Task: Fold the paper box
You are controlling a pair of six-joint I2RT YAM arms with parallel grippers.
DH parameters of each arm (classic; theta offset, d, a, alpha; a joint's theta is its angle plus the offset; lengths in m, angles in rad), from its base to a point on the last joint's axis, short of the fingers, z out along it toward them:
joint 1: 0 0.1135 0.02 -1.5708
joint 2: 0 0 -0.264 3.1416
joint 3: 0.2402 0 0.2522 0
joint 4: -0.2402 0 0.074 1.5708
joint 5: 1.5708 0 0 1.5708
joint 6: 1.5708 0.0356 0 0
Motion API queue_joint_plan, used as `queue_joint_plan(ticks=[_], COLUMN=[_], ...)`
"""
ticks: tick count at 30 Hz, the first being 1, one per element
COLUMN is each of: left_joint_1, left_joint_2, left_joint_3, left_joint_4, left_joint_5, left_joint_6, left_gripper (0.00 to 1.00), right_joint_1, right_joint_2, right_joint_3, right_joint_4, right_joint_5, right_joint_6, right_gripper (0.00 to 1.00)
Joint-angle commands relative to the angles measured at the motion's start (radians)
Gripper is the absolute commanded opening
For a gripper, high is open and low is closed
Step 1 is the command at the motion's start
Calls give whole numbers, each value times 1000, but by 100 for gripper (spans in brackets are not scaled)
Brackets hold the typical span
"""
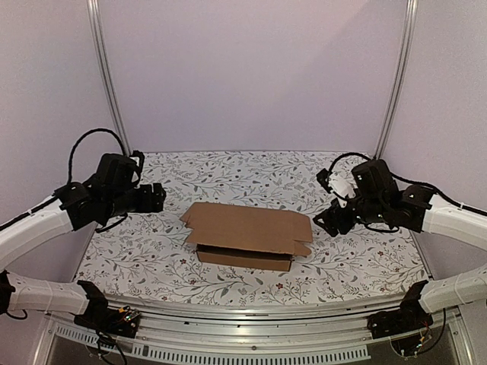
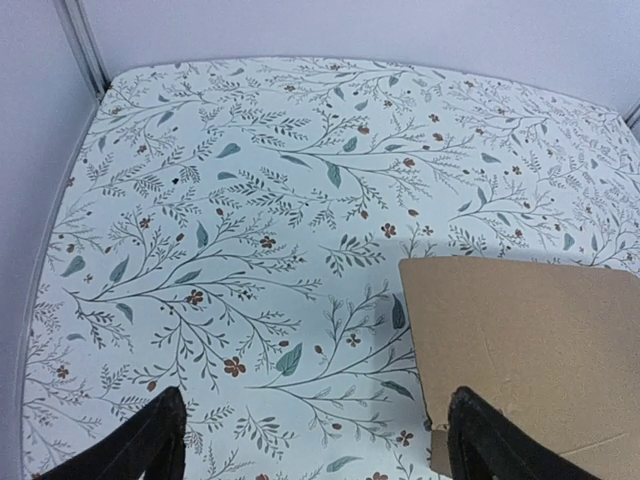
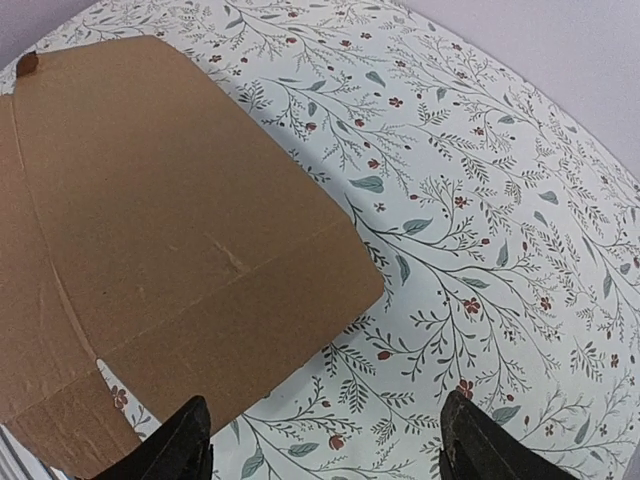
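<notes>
The paper box (image 1: 247, 234) is plain brown cardboard. It lies in the middle of the floral table with its lid flap down over a shallow body and small tabs sticking out at both ends. My left gripper (image 1: 156, 198) hovers to its left, open and empty. In the left wrist view the box corner (image 2: 530, 340) lies at the right, under my right fingertip (image 2: 480, 440). My right gripper (image 1: 329, 220) hovers to the box's right, open and empty. In the right wrist view the box lid (image 3: 170, 220) fills the upper left, with creases showing.
The table (image 1: 152, 251) has a white cloth with a leaf and flower print. Lilac walls and two metal posts (image 1: 106, 76) close the back and sides. A metal rail (image 1: 251, 312) runs along the near edge by the arm bases.
</notes>
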Motion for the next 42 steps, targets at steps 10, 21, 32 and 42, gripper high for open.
queue_joint_plan(ticks=[10,21,32,42], left_joint_1=[2,2,2,2], left_joint_2=[-86,-86,-97,-93], left_joint_3=[-45,-117,-132,-129], left_joint_4=[5,78,82,77], left_joint_5=[30,106,116,115], left_joint_6=[-3,-47,-46,-48], left_gripper=[91,91,91,91], right_joint_1=[181,190,233,257], right_joint_2=[-23,76,144,161], right_joint_3=[64,-12,-46,-67], right_joint_4=[-329,-79,21,62], right_joint_5=[130,132,126,237], right_joint_6=[-444,-495,-484,-454], right_gripper=[80,74,64,31])
